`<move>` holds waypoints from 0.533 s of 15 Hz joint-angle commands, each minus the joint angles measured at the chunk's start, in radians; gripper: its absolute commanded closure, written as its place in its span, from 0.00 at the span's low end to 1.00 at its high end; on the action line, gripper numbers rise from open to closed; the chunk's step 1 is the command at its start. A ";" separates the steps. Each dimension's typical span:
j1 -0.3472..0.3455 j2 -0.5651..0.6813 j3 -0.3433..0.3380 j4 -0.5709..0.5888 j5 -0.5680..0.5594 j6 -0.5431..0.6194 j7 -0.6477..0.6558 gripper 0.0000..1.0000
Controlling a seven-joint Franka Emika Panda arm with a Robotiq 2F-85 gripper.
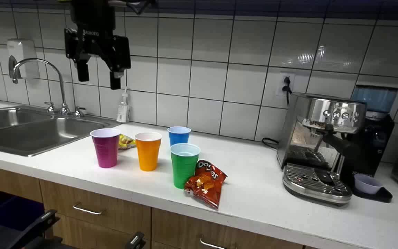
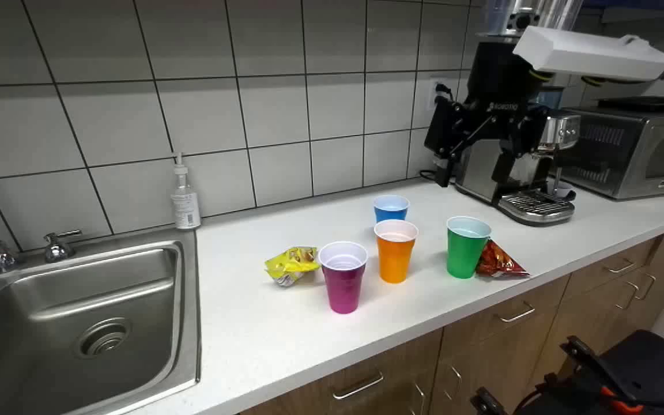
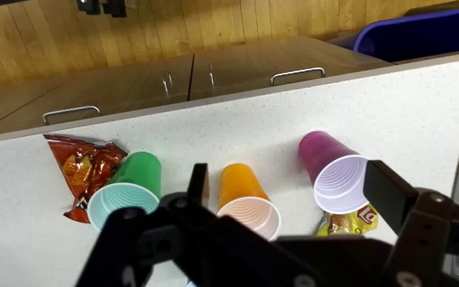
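I have the gripper [image 1: 99,79] hanging above the counter [image 1: 254,180], pointing down, with its two fingers [image 3: 387,193] spread wide apart. In my wrist view the orange cup [image 3: 242,183] shows in the gap between them, well below on the counter top.

Four cups stand upright under me. The purple cup [image 1: 106,152] is the one nearest the sink [image 2: 189,300], and the orange one stands between it and the green cup [image 2: 466,251], which sits near the counter's front edge. The blue cup [image 1: 179,137] is set farther back, toward the counter's back edge; from the wrist I catch only a sliver of it at the bottom of the picture.

A red Doritos bag [image 1: 206,185] lies close beside the green cup, one corner reaching almost to the front edge; I can't say for certain that they touch. A crumpled yellow bag [image 2: 291,262] lies just beside the purple cup, on its back-edge side, and my wrist view shows it partly covered.

Around these, a soap bottle [image 2: 185,199] stands by the sink's back corner, near the tiled wall [image 1: 209,79]. Away from the sink, an espresso machine [image 1: 337,116] stands toward the back edge, with a coffee grinder [image 1: 375,100] next to it and a microwave [image 2: 614,144] beyond.
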 commanded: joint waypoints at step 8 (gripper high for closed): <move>-0.027 0.035 0.012 0.011 -0.019 0.045 0.006 0.00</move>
